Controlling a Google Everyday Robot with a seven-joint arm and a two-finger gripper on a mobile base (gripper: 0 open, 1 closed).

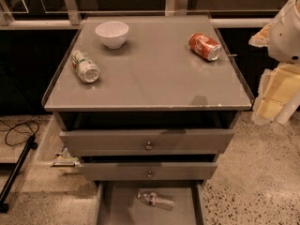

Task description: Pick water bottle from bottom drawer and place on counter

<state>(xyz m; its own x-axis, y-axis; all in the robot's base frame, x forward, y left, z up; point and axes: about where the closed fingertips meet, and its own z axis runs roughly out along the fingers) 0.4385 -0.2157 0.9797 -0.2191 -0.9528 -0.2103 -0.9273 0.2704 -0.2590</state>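
Your surface (154, 81) carries a white bowl (112, 33), a silver-green can (85, 66) and a red soda can (205, 46). The tool (268, 112) hangs beside it.

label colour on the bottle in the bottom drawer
Red and white, on the slim clear plastic bottle, camera view; tool off to the right.

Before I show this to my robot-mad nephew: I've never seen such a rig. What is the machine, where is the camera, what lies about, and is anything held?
It is one camera picture, looking down on a grey cabinet; where the camera is mounted is not known. The white and yellowish shape at the right edge is the robot's arm with its claw, beside the counter and touching nothing. On the counter stands a white bowl, and a silver-green can and a red soda can lie on their sides. Lowest down, the bottom drawer is pulled open and the water bottle lies flat in it. Nothing here is held.
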